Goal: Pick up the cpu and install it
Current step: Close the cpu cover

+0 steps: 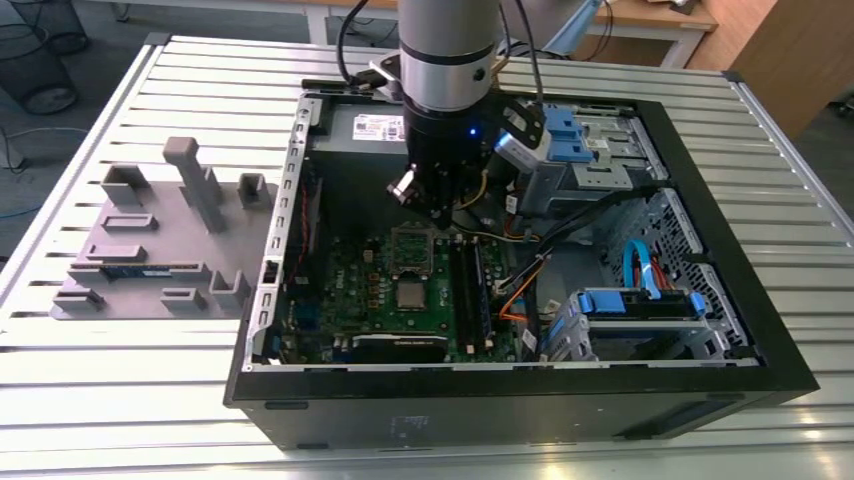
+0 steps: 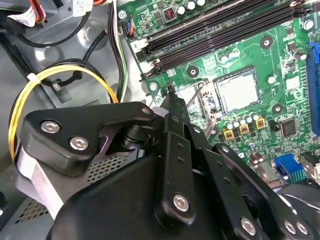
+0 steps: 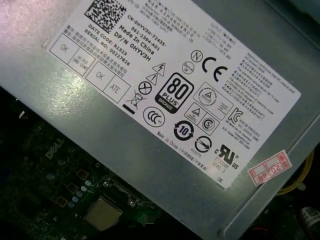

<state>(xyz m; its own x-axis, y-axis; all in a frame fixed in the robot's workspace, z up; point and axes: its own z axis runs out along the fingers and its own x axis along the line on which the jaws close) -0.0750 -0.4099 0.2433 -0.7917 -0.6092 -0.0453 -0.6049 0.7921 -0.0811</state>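
An open computer case lies on its side on a slatted metal bench, and the arm reaches down into it from above, its gripper hanging over the upper part of the green motherboard, near the grey power supply. In the exterior view the cpu sits flat on the motherboard as a small silver square, below the gripper and well apart from it, just beside the dark memory slots on the exterior view's right. The same chip appears in the second wrist view, square and shiny inside its socket, with the long dark slots running past it and small yellow-topped parts in a row next to it. The black linkages of the gripper crowd the near part of that view, and its fingers come to a narrow point with nothing between them — they look drawn together, though the very tips are hard to make out. A yellow cable loop curves beside the gripper body. The first wrist view looks across the power supply's white label, with a small pale square part on the dim board beneath. To the exterior view's left of the case, a grey tray with upright posts rests on the bench.
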